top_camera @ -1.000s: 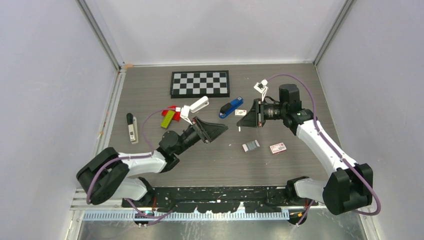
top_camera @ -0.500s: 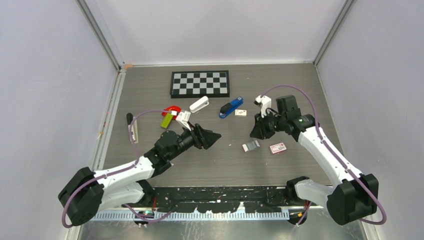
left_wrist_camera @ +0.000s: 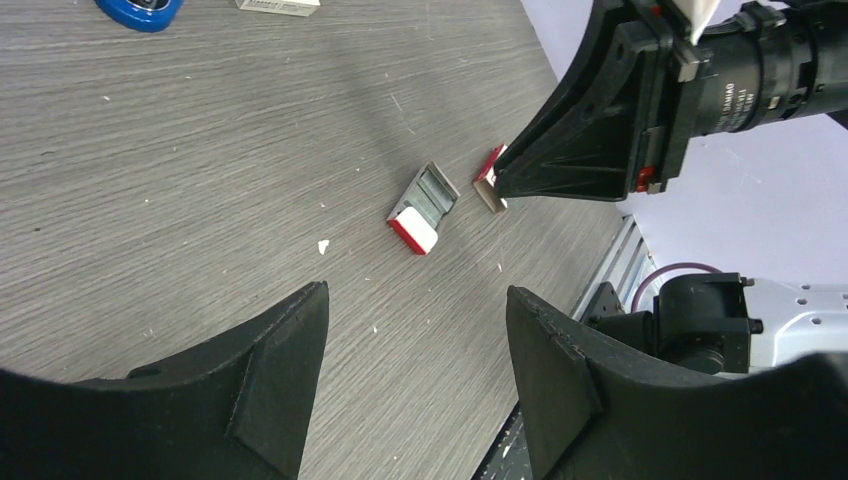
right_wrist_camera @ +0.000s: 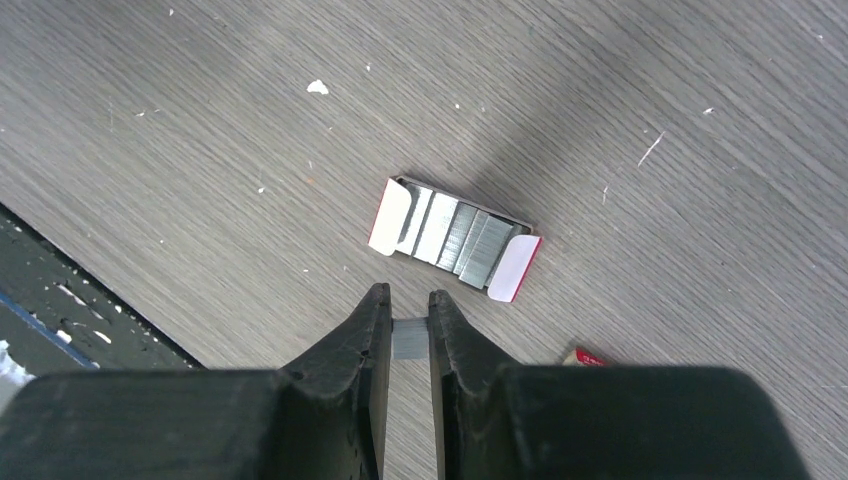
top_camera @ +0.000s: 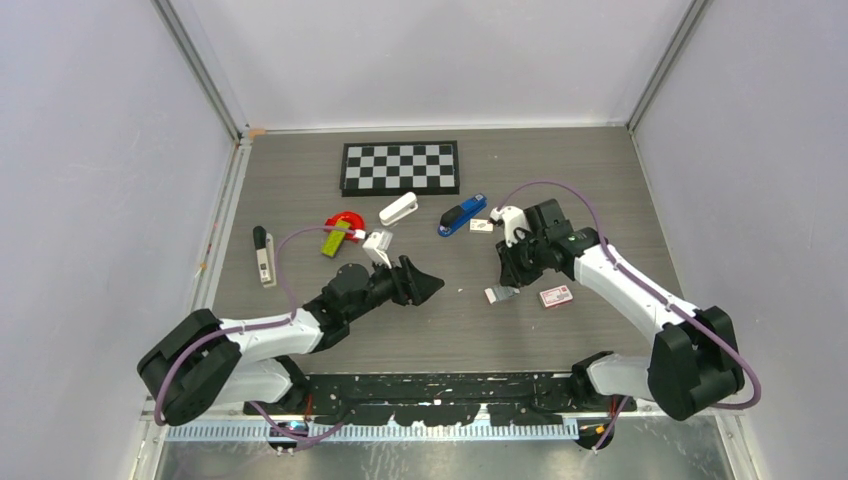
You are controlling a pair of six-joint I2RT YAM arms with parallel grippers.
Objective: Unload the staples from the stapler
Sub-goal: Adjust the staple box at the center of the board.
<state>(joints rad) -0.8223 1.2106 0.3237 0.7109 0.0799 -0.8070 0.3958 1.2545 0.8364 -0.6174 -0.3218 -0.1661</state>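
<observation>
The blue stapler [top_camera: 462, 214] lies on the table behind both grippers, with neither touching it; its end shows in the left wrist view [left_wrist_camera: 140, 10]. My right gripper [top_camera: 507, 272] [right_wrist_camera: 408, 300] is shut on a short grey strip of staples [right_wrist_camera: 409, 338], pointing down just beside an open staple box [right_wrist_camera: 455, 238] [top_camera: 502, 293] [left_wrist_camera: 423, 208] that holds several strips. The left gripper [top_camera: 436, 284] [left_wrist_camera: 416, 292] is open with nothing between its fingers, low over bare table left of that box. From the left wrist, the right gripper [left_wrist_camera: 500, 183] hangs close over the box.
A red-and-white box [top_camera: 555, 296] [right_wrist_camera: 585, 355] lies right of the staple box. At the back sit a checkerboard [top_camera: 400, 167], a white stapler [top_camera: 398, 209], a small card [top_camera: 481, 225], a red item [top_camera: 345, 220] and a green block [top_camera: 335, 238]. A black-and-white tool [top_camera: 263, 256] lies far left.
The right gripper has swung from level to pointing down and come nearer, over the staple box. The left arm has drawn back toward the near edge, its jaws a little wider.
</observation>
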